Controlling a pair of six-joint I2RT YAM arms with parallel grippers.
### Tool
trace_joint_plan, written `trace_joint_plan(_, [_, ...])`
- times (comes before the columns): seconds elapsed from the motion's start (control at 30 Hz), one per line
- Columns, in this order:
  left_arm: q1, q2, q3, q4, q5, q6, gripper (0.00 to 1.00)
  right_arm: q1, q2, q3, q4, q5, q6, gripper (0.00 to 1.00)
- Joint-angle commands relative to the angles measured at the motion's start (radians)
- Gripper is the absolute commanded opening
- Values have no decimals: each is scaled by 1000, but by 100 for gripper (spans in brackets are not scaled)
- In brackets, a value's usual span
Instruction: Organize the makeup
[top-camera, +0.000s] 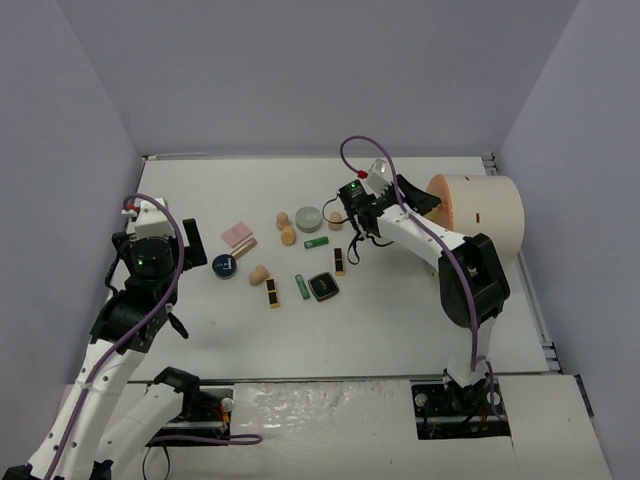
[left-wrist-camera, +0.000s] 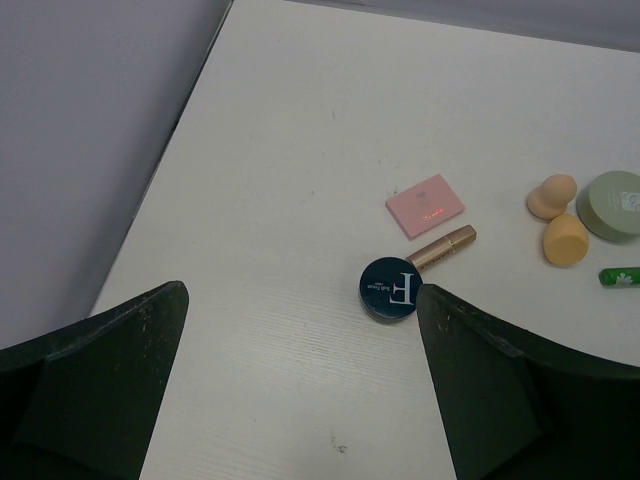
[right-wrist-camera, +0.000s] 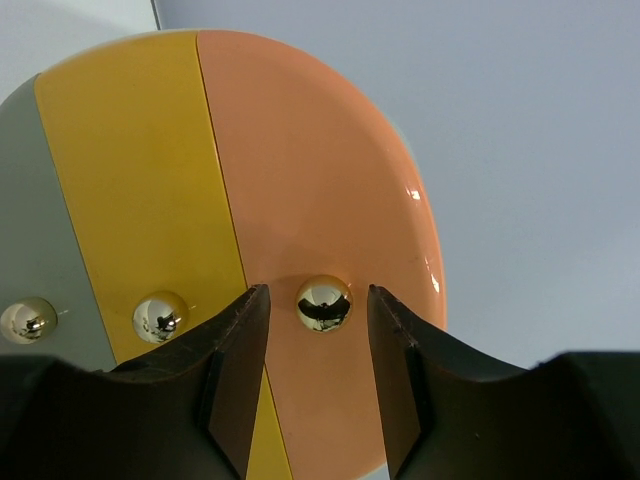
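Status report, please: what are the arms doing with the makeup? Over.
Left gripper hovering, jaws wide. Right gripper: jaws open around drawer knob. Makeup loose on table. Nothing blocking.

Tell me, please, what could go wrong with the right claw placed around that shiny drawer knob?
The round, glossy knob sits between the right claw's fingers with gaps on both sides; a grip could slip off during a pull. The drum seems to lie loose on the table, so pulling might drag or roll it rather than open the orange drawer. The right arm passes close by a lipstick, which it might knock.
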Motion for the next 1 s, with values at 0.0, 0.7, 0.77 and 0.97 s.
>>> trace_joint_plan(0.0, [5, -1, 14, 49, -1, -9, 97, -15, -6, 14, 12, 68, 22, 40])
trace_joint_plan(0.7, [7, 5, 15, 49, 2, -8, 97, 32, -53, 29, 13, 68, 11, 4])
trace_joint_plan(0.77, [5, 5, 15, 49, 2, -9, 97, 50, -63, 30, 16, 64, 8, 4])
trace_joint_plan(0.97, [5, 7, 15, 51, -1, -8, 97, 92, -79, 40, 15, 32, 4, 4])
